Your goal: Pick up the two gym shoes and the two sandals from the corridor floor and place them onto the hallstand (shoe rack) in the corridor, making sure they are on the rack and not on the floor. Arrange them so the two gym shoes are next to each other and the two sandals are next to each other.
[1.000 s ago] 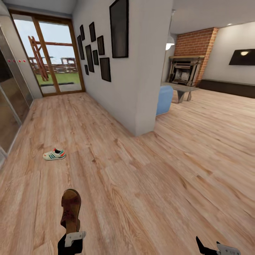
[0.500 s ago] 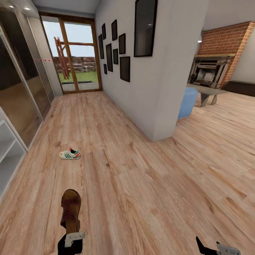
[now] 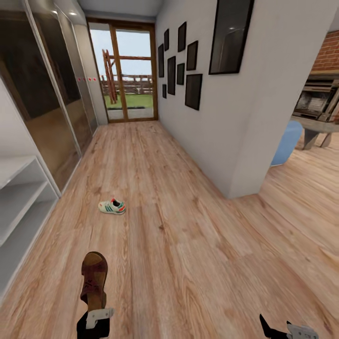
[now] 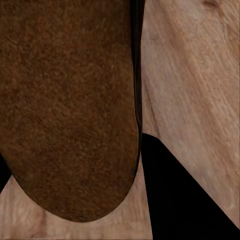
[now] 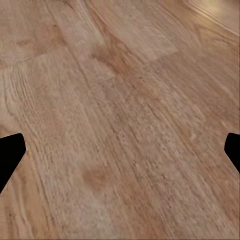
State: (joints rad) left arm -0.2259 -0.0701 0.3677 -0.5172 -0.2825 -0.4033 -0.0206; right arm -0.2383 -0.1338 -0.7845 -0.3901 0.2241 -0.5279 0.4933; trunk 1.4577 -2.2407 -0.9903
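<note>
Down at about seven o'clock in the head view, the left pincer is closed on a dark brown sandal, which sticks out ahead of it, sole-length pointing toward twelve o'clock above the corridor floor. The left wrist view shows the sandal's brown leather pressed close against a black finger, with floor planks beyond.

At five o'clock, the right pincer peeks in at the frame's lower edge. In the right wrist view its two dark fingertips sit at opposite edges, spread wide with nothing but wood planks between them.

One gym shoe lies on the floor at about twelve o'clock from the held sandal, well apart from it, resting on its sole. At nine o'clock, against the corridor's left side, stands a white unit with open shelves; whether it has a back panel cannot be told. Beyond it run dark glass sliding doors, and a glazed door closes the corridor at twelve o'clock. Black picture frames hang on the grey wall at one o'clock.
</note>
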